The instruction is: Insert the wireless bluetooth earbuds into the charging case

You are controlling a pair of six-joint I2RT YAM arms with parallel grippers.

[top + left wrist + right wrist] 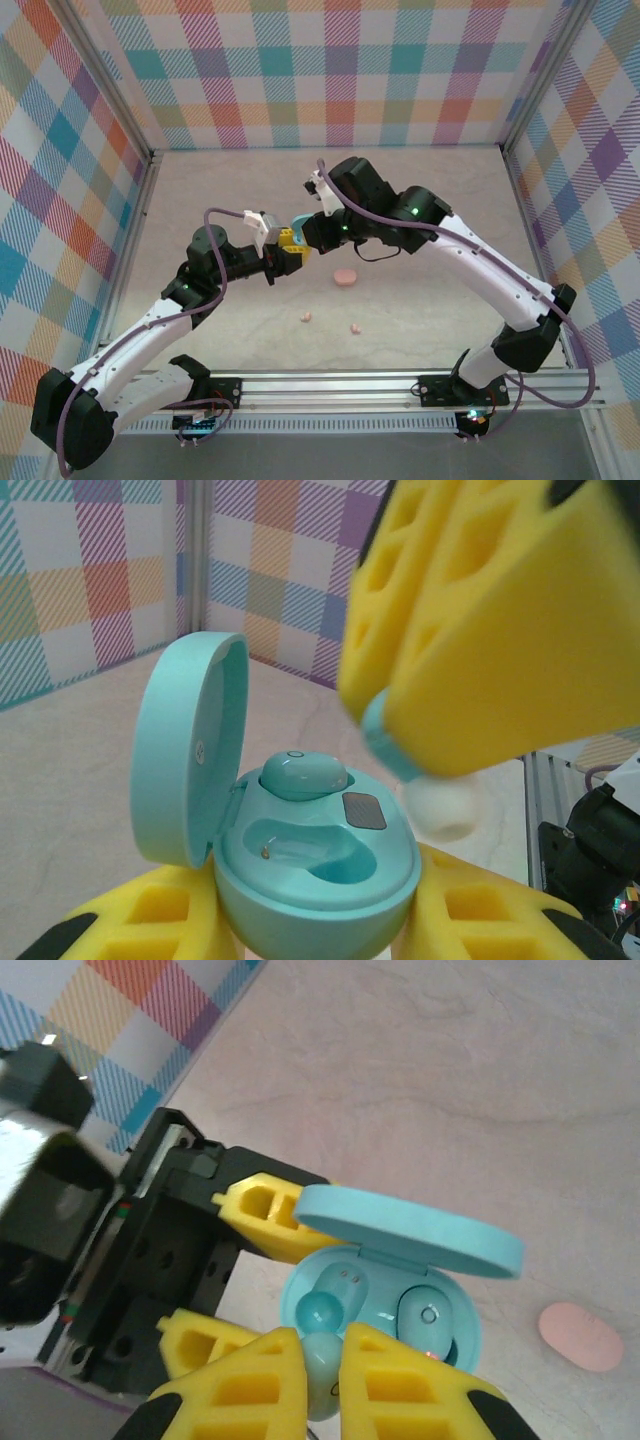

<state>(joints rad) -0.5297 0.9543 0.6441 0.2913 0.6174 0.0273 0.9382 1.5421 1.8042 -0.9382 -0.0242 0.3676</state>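
Observation:
The light blue charging case (315,890) stands open, lid (185,745) up, with my left gripper (315,925) shut on its base between the yellow fingers (160,920). One blue earbud (303,775) sits in the far slot; the near slot (300,848) is empty. My right gripper (322,1365) is shut on a second blue earbud (322,1315), its tip just above the empty slot of the case (455,1345). From above, both grippers (285,252) (312,232) meet over the case (297,224) at mid-table. Two pink earbuds (307,317) (354,328) lie on the table.
A shut pink case (345,276) lies on the table right of the grippers, also in the right wrist view (580,1335). Plaid walls enclose the table on three sides, with the arm rail (330,385) along the near edge.

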